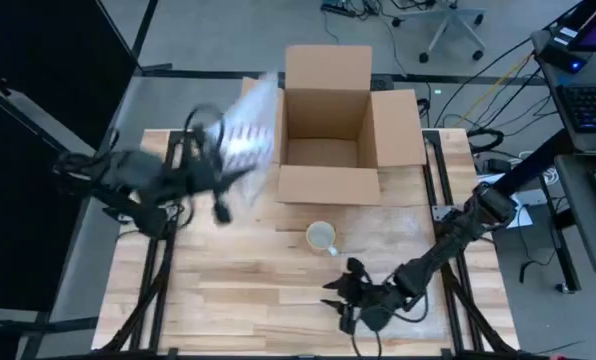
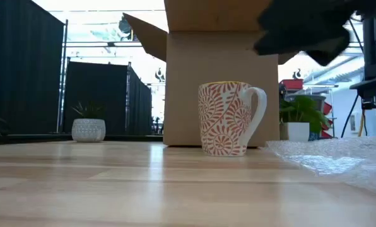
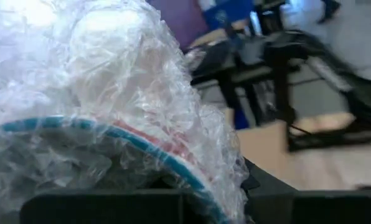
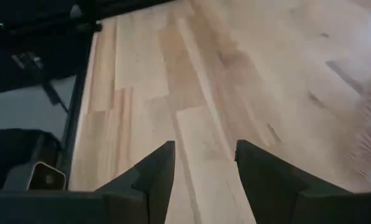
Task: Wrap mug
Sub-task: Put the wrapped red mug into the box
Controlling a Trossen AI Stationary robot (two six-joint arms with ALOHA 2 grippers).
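Jaws: my left gripper (image 1: 221,205) clamps a bubble-wrapped dish (image 1: 246,125) left of the box (image 1: 328,130), lifted; right gripper (image 4: 201,171) gapes empty near the mug (image 1: 321,237).

Glossy patterned ceramic mug (image 2: 229,118) on a smooth wood table (image 1: 238,290) — matt cardboard box (image 1: 330,130), crinkly clear plastic bubble wrap (image 1: 246,125).
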